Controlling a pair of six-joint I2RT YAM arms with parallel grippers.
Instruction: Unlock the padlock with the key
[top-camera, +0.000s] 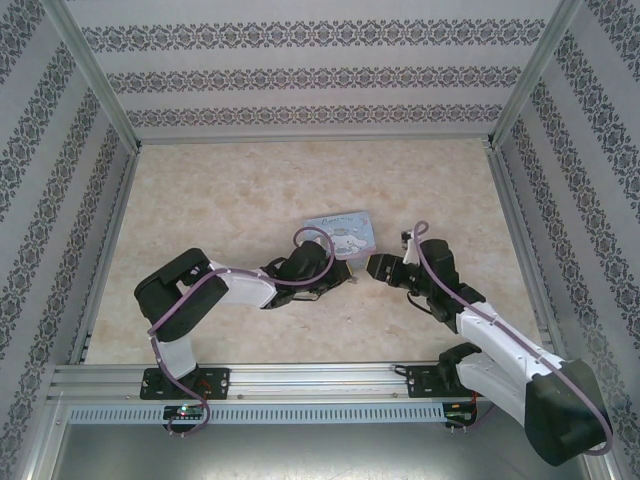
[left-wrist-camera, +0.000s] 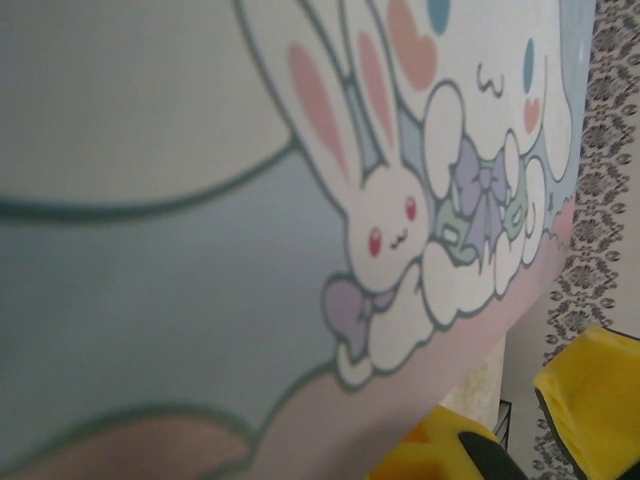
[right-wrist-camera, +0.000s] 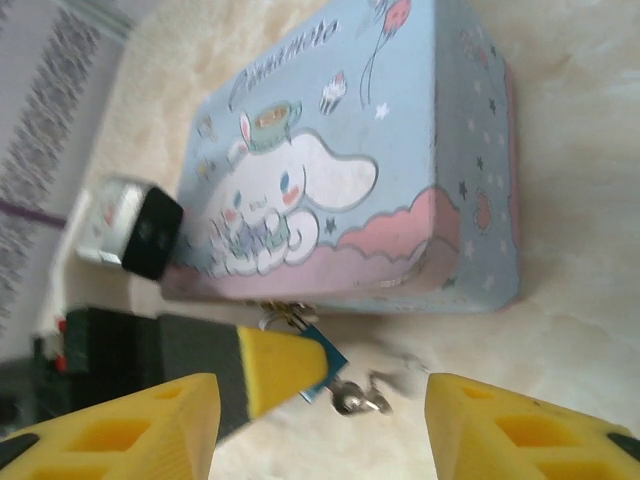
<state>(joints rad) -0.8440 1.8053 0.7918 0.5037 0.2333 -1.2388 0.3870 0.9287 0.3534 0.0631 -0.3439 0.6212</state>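
The padlock (right-wrist-camera: 328, 352) is tiny and teal-blue, hanging from the clasp on the front of a pastel cartoon tin (right-wrist-camera: 400, 150). A yellow finger (right-wrist-camera: 280, 365) of my left gripper (top-camera: 350, 274) lies across the padlock, and that gripper is shut on it. A small silver key (right-wrist-camera: 362, 398), blurred, sticks out of the padlock's lower end. My right gripper (right-wrist-camera: 320, 435) faces the lock from close by. It is open, its two yellow fingers wide apart on either side of the key and touching nothing. From above, the two grippers meet just in front of the tin (top-camera: 340, 233).
The tin's cartoon lid (left-wrist-camera: 300, 200) sits very close to the left wrist camera. The tin lies mid-table on a beige marbled top (top-camera: 220, 200), with patterned walls on three sides and a metal rail (top-camera: 320, 380) at the near edge.
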